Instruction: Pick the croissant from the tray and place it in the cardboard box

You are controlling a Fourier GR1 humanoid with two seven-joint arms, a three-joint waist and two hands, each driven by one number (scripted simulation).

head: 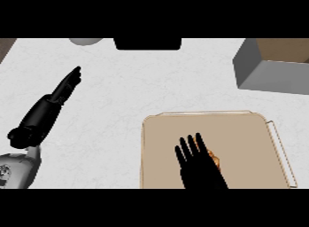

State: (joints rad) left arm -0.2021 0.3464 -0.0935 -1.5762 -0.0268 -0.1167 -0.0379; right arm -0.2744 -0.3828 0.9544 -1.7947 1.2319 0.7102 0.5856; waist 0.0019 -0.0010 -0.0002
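The tan tray (pixel 248 146) lies under the right hand (pixel 199 166) and holds the croissant (pixel 215 159), which shows only as an orange sliver at the hand's right edge. Far up and to the right of that hand stands the cardboard box (pixel 274 73), open-topped with a brown inside. All sit on a white marbled counter (pixel 117 115). The right hand's fingers are straight and spread over the croissant, not curled. The left hand (pixel 68 84) rests at left, fingers straight.
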